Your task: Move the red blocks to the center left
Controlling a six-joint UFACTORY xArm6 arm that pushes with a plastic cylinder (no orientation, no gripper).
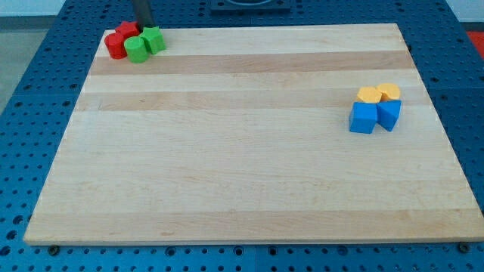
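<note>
Two red blocks sit at the board's top left corner: one rounded red block (116, 45) at the far left and one red block (128, 31) just above and right of it. They touch a green round block (137, 50) and a green star-shaped block (153, 39). My dark rod comes down from the view's top, and my tip (144, 28) rests at the top edge of the board, right behind the upper red block and the green star-shaped block.
At the view's right a second cluster holds two yellow blocks (379, 94) above two blue blocks (374, 116). The wooden board (242, 166) lies on a blue perforated table.
</note>
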